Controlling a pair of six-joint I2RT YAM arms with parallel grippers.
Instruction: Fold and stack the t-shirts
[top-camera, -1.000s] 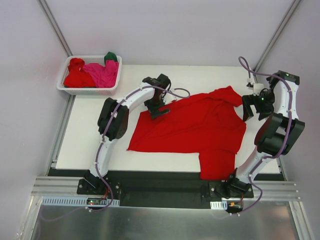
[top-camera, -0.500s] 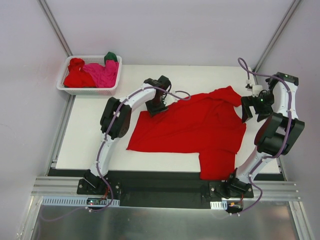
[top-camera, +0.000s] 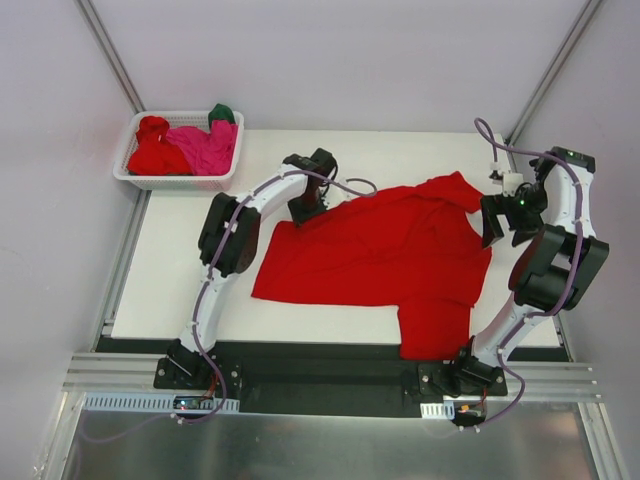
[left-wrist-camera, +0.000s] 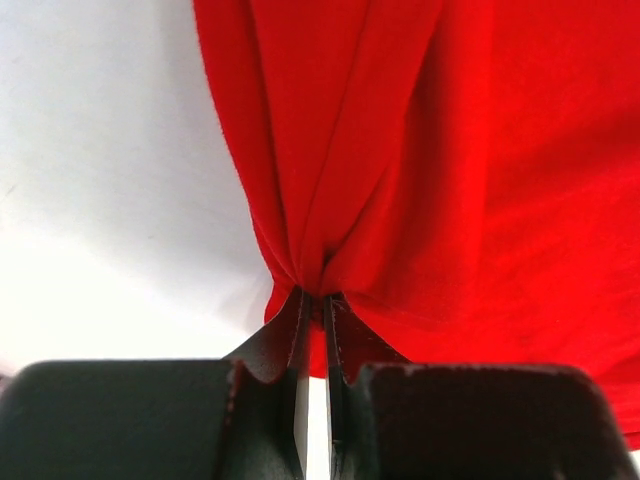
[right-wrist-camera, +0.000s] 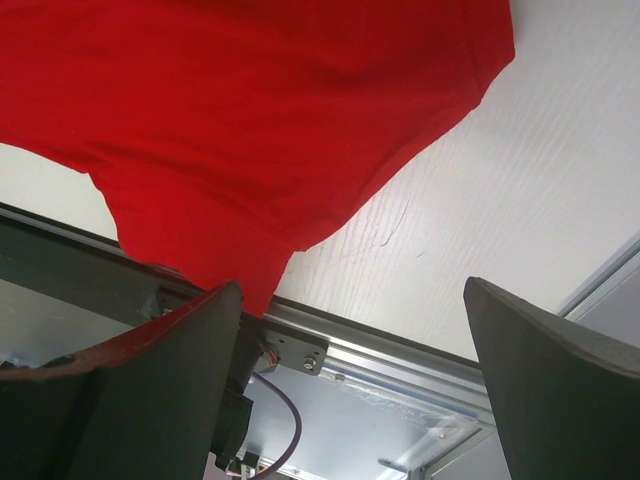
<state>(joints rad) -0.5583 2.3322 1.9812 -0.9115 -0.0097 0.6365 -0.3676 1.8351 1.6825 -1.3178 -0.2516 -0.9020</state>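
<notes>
Red t-shirt (top-camera: 390, 255) spread, corner bunched; other t-shirts (top-camera: 185, 150) seemingly crumpled, far left.

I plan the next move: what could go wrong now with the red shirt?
1. The left gripper pinches only a small bunch of the shirt; a pull may slip it out.
2. The right gripper is open, holding nothing, so a one-sided pull may drag the shirt askew.
3. Part of it hangs over the table's near edge and might slide off.

Your white table (top-camera: 400, 150) under soft, even light, pale grey walls (top-camera: 330, 60) closing you in on three sides, slanted metal posts (top-camera: 108, 60) rising past its far corners, black strip (top-camera: 320, 362) along its near edge, aluminium rail (top-camera: 110, 375) beyond that, dull steel sheet (top-camera: 320, 445) nearest you.
</notes>
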